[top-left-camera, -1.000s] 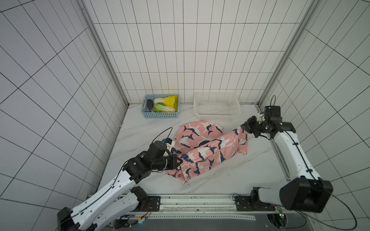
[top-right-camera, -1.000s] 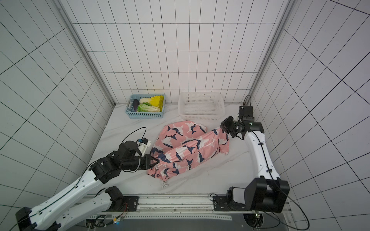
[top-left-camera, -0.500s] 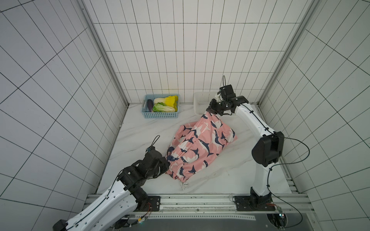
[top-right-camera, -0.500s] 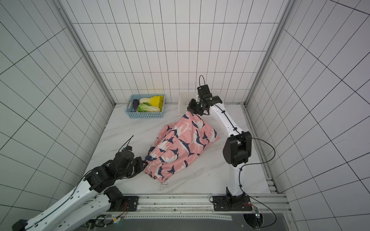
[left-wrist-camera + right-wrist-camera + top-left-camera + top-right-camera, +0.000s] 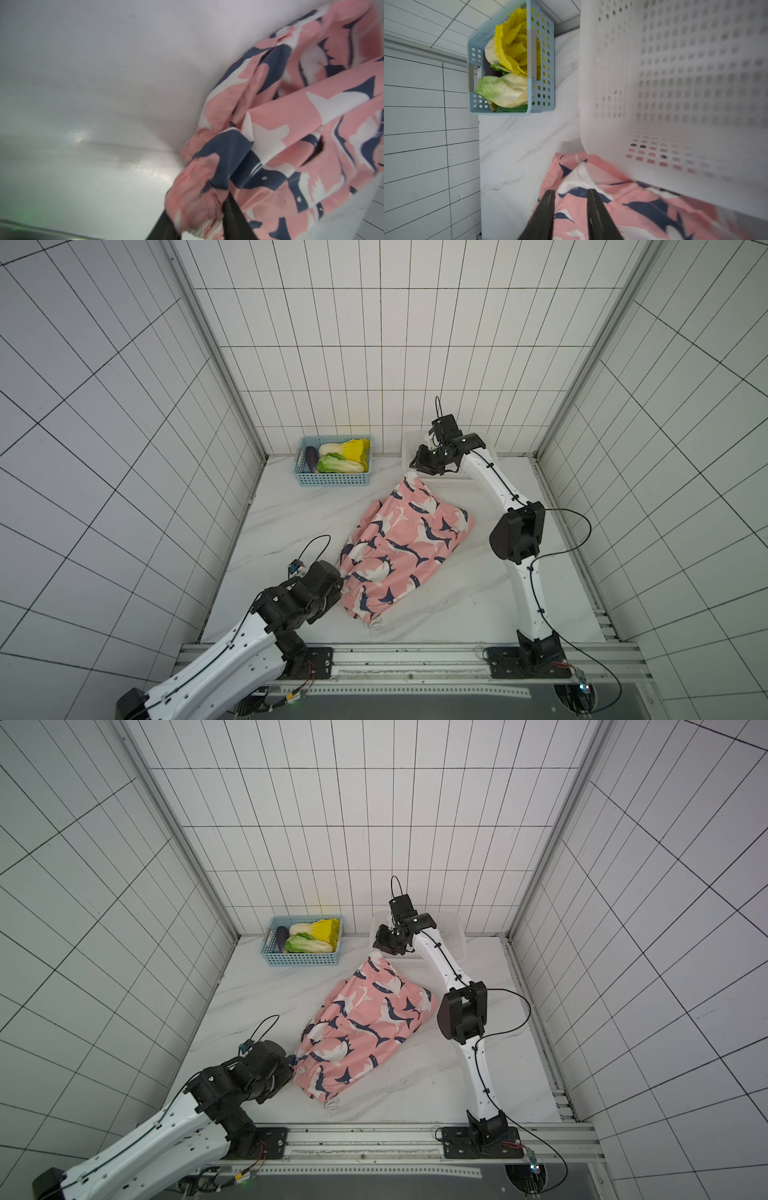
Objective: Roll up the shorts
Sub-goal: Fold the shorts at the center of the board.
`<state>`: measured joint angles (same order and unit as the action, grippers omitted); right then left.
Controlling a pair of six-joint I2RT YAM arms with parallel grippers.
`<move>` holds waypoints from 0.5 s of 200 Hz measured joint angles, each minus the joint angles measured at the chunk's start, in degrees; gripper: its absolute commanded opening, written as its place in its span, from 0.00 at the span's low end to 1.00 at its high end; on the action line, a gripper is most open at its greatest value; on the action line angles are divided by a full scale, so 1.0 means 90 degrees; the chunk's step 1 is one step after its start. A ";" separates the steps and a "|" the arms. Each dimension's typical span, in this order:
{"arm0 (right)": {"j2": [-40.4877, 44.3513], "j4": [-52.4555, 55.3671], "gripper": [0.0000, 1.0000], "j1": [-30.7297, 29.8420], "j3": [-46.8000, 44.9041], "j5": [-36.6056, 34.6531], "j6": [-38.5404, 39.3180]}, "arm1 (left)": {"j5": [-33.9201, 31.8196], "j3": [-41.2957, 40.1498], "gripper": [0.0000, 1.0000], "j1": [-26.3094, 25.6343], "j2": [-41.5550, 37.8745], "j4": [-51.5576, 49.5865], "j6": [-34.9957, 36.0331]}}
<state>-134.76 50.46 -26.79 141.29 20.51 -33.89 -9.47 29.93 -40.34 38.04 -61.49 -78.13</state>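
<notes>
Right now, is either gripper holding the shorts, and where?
Right gripper: nothing, jaws open over a leg corner. Left gripper: jaws around the shorts waistband, grip unclear.

Pink shark-print shorts (image 5: 409,549) spread flat, diagonal, slightly rumpled; waistband (image 5: 359,610) nearest; unrolled.

Bare tabletop (image 5: 291,522) beside the shorts (image 5: 403,547); blue basket (image 5: 332,479) and, seemingly touching them, white basket (image 5: 453,486) behind.

light: bright, even, soft shadows | top views: wide-angle bending | left wrist: shorts (image 5: 291,124) blurred
</notes>
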 measured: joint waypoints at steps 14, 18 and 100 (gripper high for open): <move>0.0066 -0.0027 0.51 0.0151 0.0102 -0.0143 0.0151 | -0.0117 0.0163 0.67 0.0000 -0.0027 -0.0476 0.0053; 0.0121 -0.0027 0.51 0.0192 0.0100 -0.0197 0.0209 | -0.0143 0.0265 0.67 0.0000 -0.0036 -0.0595 0.0095; 0.2725 -0.0653 0.52 0.0374 -0.3157 -0.0593 0.0828 | -0.0379 0.2086 0.72 0.0000 0.1112 -0.0097 0.2101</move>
<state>-110.24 44.58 -23.42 112.88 15.18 -26.44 -12.88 48.71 -40.34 48.05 -62.37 -59.22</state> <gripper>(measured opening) 0.520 0.717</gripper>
